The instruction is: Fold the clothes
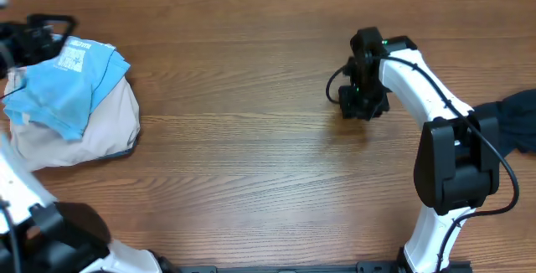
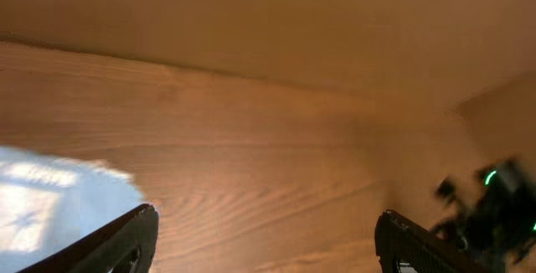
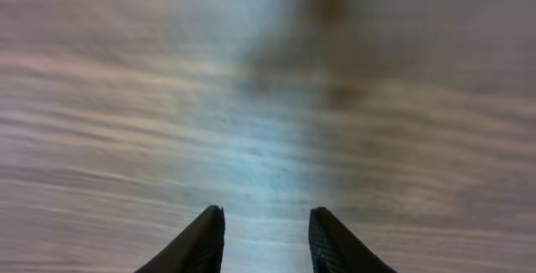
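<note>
Right pincer (image 3: 266, 213) moves part-open and empty over bare bench (image 1: 251, 147), still opening, with a dark garment (image 1: 519, 114) at the right edge. Far left, the light blue T-shirt (image 1: 71, 80) lies stacked on beige shorts (image 1: 105, 131). The left pincer (image 2: 266, 214) is spread wide and empty just beside it, likely to leave the pile undisturbed.
</note>
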`<action>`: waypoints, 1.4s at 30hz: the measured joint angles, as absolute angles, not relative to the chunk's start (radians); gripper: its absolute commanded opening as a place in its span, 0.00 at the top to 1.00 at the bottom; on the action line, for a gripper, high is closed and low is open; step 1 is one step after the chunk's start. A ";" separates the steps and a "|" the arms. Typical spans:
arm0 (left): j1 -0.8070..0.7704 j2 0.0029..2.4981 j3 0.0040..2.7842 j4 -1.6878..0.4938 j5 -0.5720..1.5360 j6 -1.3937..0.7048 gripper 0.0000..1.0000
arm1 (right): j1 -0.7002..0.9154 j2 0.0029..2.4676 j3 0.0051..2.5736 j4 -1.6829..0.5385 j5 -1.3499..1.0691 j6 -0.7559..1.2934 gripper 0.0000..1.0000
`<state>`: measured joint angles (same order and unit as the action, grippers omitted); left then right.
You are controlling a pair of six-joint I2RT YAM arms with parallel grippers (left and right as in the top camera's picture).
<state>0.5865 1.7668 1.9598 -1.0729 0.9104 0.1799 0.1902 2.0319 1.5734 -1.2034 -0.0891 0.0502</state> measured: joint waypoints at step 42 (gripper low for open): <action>-0.109 1.176 1.236 -0.918 -0.015 -0.100 0.00 | 0.038 1.295 1.141 -0.755 -0.128 0.101 0.00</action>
